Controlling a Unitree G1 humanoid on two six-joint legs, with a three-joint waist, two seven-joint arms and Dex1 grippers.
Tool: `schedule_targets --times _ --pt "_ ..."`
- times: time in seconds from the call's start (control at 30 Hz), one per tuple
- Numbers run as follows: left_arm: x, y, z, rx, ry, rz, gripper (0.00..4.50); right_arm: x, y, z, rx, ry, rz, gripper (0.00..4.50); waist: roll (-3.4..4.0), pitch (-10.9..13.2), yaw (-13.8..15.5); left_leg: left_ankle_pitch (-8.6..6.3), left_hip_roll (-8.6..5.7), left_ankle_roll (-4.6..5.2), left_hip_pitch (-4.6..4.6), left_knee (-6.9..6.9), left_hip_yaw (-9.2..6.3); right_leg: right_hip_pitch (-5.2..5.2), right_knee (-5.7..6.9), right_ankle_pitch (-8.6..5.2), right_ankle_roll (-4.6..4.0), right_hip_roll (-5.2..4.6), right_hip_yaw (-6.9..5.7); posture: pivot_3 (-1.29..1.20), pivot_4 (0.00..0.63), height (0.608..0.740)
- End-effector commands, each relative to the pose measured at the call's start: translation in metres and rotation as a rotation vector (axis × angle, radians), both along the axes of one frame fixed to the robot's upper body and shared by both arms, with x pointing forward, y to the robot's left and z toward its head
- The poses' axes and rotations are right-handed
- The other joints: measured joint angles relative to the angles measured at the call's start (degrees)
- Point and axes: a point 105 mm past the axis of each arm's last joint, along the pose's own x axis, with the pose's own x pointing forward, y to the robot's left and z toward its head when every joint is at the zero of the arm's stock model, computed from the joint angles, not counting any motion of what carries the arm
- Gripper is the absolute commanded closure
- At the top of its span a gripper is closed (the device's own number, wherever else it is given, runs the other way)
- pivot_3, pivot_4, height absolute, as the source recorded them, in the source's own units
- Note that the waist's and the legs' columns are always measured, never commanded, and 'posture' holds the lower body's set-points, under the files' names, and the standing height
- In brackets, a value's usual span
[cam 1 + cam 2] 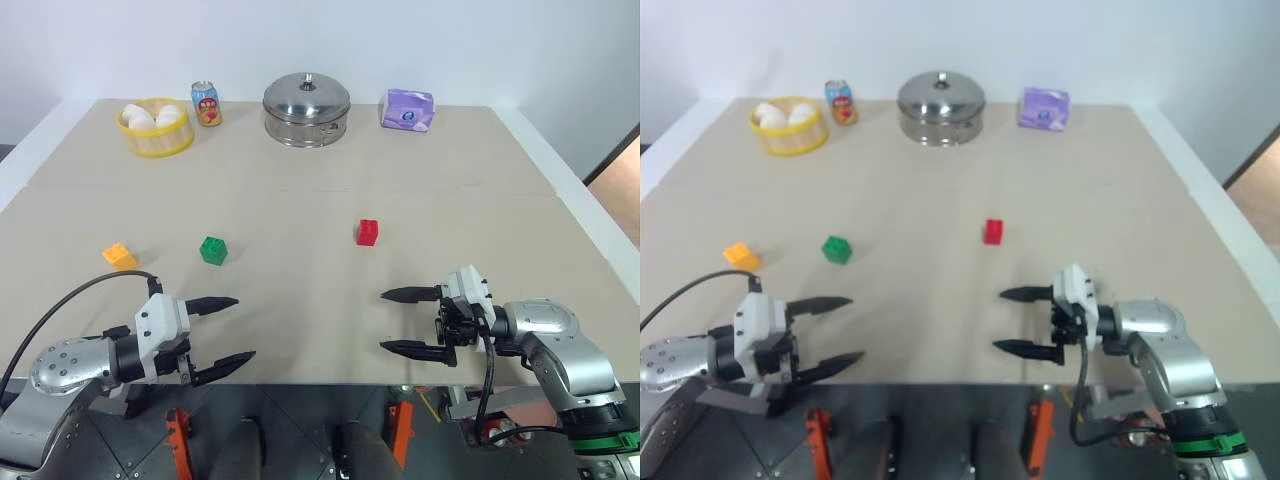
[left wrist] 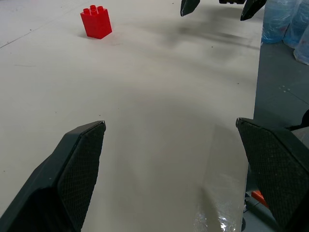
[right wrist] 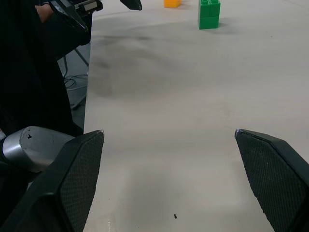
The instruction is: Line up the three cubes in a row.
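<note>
Three studded cubes lie apart on the beige table (image 1: 300, 190): an orange-yellow one (image 1: 120, 257) at the left, a green one (image 1: 213, 250) to its right, and a red one (image 1: 367, 232) right of centre. My left gripper (image 1: 226, 332) hovers open near the front edge, pointing right, empty. Opposite it, my right gripper (image 1: 396, 321) stands open and empty, pointing left. The red cube (image 2: 96, 21) appears far ahead in the left wrist view; the green cube (image 3: 209, 13) and the orange-yellow cube (image 3: 172, 3) appear in the right wrist view.
Along the table's far edge stand a yellow basket (image 1: 155, 128) with eggs, a drink can (image 1: 207, 103), a lidded steel pot (image 1: 306, 108) and a purple packet (image 1: 408, 110). The table's front edge lies just under both grippers.
</note>
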Motion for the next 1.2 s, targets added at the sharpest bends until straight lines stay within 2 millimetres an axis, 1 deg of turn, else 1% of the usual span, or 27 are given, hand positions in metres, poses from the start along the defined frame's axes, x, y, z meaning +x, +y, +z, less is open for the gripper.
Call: schedule_targets --times 0.03,0.27,0.53,0.83,0.97,1.03,1.13,1.2 --pt "-0.005 -0.005 0.007 0.012 -0.036 -0.039 0.02 -0.002 -0.003 0.005 -0.009 -0.026 0.019 0.00 0.00 0.0 0.0 0.00 0.00 0.00 0.00 0.00 0.00 0.00 0.00 0.00 0.00 0.00 0.00 0.00 0.150 0.739" --pt "-0.009 -0.009 0.002 0.024 -0.020 -0.065 0.02 -0.008 -0.005 -0.001 -0.039 0.003 0.050 0.00 0.00 0.0 0.0 0.00 0.02 0.00 0.00 0.01 0.03 0.00 0.00 0.00 -0.01 0.02 0.01 0.00 0.150 0.739" --pt "-0.011 -0.010 0.001 0.031 -0.017 -0.078 0.02 -0.009 -0.006 -0.002 -0.045 0.007 0.053 0.00 0.00 0.0 0.0 0.00 0.11 -0.01 0.01 0.07 0.03 0.01 0.01 0.03 -0.04 0.11 0.02 0.00 0.150 0.739" --pt "-0.012 -0.014 0.003 0.016 -0.018 -0.076 0.02 -0.007 -0.005 -0.004 -0.049 0.015 0.057 0.00 0.00 0.0 0.0 0.00 0.11 -0.01 0.01 0.11 0.04 0.03 0.01 0.03 -0.04 0.12 0.03 0.00 0.150 0.739" --pt "-0.007 -0.014 0.007 -0.006 -0.022 -0.052 0.02 -0.006 -0.005 -0.002 -0.043 0.016 0.063 0.00 0.00 0.0 0.0 0.00 0.11 -0.01 0.03 0.11 0.04 0.04 0.01 0.03 -0.04 0.13 0.03 0.00 0.150 0.739" --pt "0.002 -0.016 0.016 -0.063 -0.026 -0.017 0.02 0.001 -0.003 0.008 -0.011 0.011 0.062 0.00 0.00 0.0 0.0 0.00 0.13 0.00 0.03 0.15 0.02 0.07 0.02 0.03 -0.05 0.16 0.03 0.00 0.150 0.739" --pt "0.019 -0.026 0.038 -0.232 -0.022 0.062 0.02 0.021 0.001 0.031 0.027 -0.026 0.043 0.00 0.01 0.0 0.0 0.00 0.19 0.00 0.04 0.34 0.03 0.14 0.04 0.07 -0.01 0.20 0.03 0.00 0.150 0.739" --pt "0.029 -0.033 0.051 -0.317 -0.033 0.093 0.02 0.038 0.000 0.044 0.021 -0.054 0.027 0.00 0.02 0.0 0.0 0.00 0.20 0.00 0.06 0.59 0.00 0.27 0.05 0.15 0.07 0.24 0.03 0.00 0.150 0.739"
